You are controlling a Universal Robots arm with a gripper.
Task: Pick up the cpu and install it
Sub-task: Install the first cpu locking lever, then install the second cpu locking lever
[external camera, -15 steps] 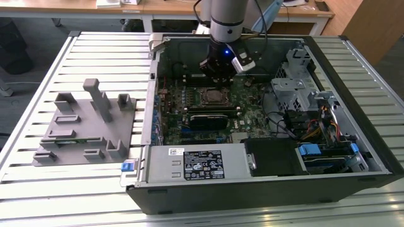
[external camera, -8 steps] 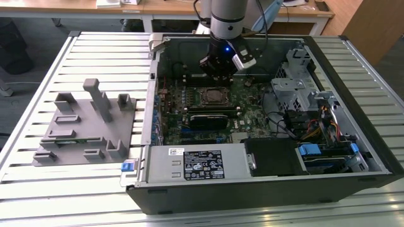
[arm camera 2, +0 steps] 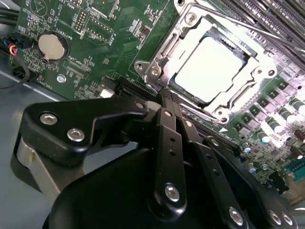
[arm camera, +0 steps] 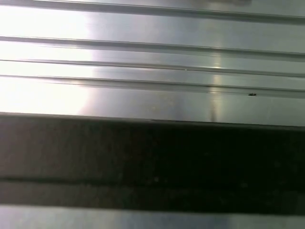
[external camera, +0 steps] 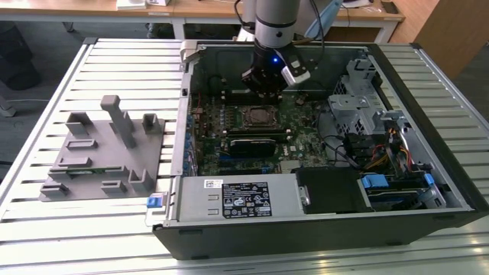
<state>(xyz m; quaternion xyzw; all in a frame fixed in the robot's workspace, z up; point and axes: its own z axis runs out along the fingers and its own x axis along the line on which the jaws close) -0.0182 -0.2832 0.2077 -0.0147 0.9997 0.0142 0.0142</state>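
Inside the silver metal socket frame (arm camera 2: 209, 71) on the green motherboard (arm camera 2: 109, 33), the cpu (arm camera 2: 209, 69), a flat square chip with a shiny silver-grey top, lies face up and level with the board in the second wrist view. Seated, by the look of it: its edges run parallel to the frame sides, so it sits square in the recess. Being square, it has no real long axis; its flat top points straight away from the board. Thin retaining wire levers (arm camera 2: 243, 28) cross near the frame; whether the frame is latched down I can't tell.

Black gripper (arm camera 2: 167, 98) hangs just beside the socket, near one frame corner, fingers drawn together with no gap visible and nothing between them. Not touching the chip. Probably placed there because the chip is already dropped in.

From the exterior view, the arm's gripper (external camera: 265, 91) stands over the open black computer case (external camera: 321, 229), just above the socket (external camera: 258, 116). Grey plastic fixture (external camera: 99, 152) with upright posts rests on the slatted aluminium table (external camera: 46, 246), well apart, at the exterior view's left.
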